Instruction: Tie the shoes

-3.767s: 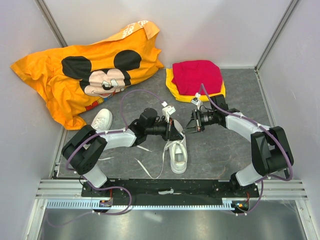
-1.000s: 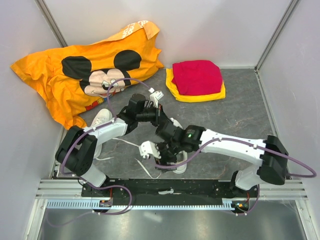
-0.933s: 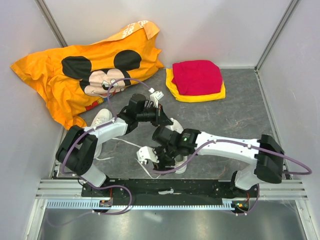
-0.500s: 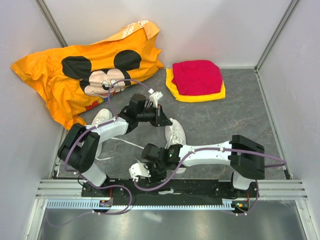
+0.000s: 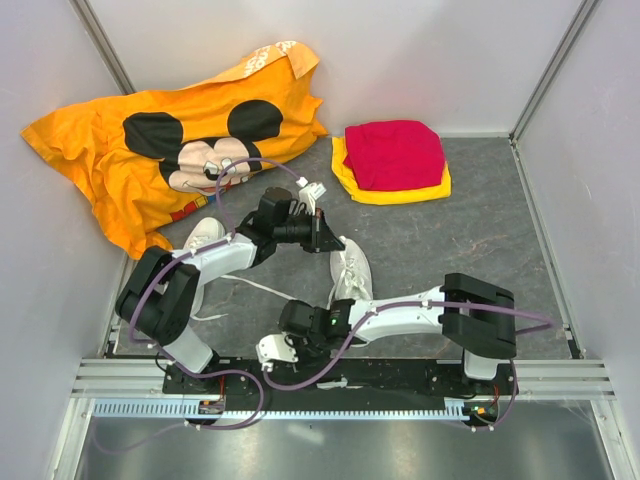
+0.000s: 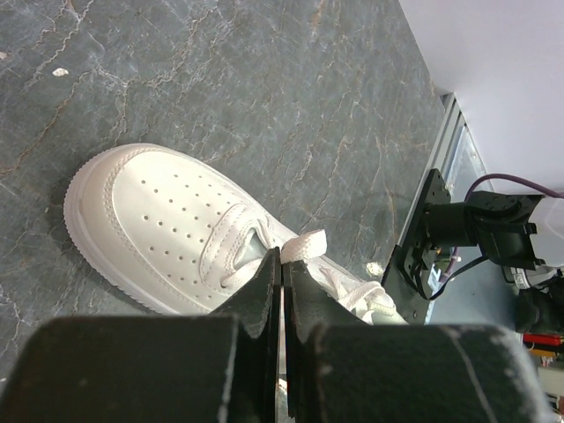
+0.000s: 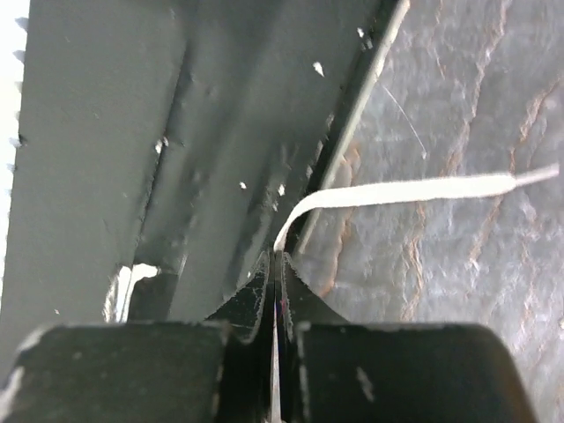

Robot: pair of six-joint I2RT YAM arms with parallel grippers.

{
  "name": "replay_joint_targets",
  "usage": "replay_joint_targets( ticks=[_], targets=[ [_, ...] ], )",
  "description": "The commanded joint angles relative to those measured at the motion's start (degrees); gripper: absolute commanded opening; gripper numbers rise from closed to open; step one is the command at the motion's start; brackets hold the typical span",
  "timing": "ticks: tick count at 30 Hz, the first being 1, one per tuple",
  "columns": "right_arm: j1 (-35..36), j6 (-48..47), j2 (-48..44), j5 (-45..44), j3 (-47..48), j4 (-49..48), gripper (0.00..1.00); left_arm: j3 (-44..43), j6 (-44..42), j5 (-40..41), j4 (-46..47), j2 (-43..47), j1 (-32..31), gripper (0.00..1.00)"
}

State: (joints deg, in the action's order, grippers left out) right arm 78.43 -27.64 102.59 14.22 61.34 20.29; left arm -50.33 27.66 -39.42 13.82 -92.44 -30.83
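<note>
Tension must be even: left gripper [image 6: 280,264] pinches one lace [image 6: 304,242], right gripper [image 7: 273,264] pinches the free lace end [image 7: 414,189]; draw them apart without dragging the shoe [image 6: 159,220].

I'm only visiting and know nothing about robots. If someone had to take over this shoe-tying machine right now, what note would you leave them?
Left end effector: shut on a lace end, over the centre sneaker.
Right end effector: shut on the long lace, low at the near edge of the table.
Second sneaker: beside the left arm, next to the orange shirt.
Done: two laces gripped.
Left: no knot visible; cross, loop, tighten, then the second sneaker.
</note>
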Motion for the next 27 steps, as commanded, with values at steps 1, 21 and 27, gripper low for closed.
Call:
replay_joint_targets(
  ticks=[1,21,27],
  targets=[
    [-1.26,-0.39,-5.01,-3.58,5.69,6.65,0.0,-3.64,-0.32,-1.8,0.25,-0.46,0.33,0.02],
    [-23.76,6.72,-48.33,-10.31,4.76,31.47,0.0,-7.68,-15.0,-1.63,-11.19,5.16,0.16,0.02],
    [-29.39,6.98,-56.08,-21.85,-2.62,31.38,0.0,-9.17,-20.27,-0.66,-15.84,6.66,0.07,0.02]
  ],
)
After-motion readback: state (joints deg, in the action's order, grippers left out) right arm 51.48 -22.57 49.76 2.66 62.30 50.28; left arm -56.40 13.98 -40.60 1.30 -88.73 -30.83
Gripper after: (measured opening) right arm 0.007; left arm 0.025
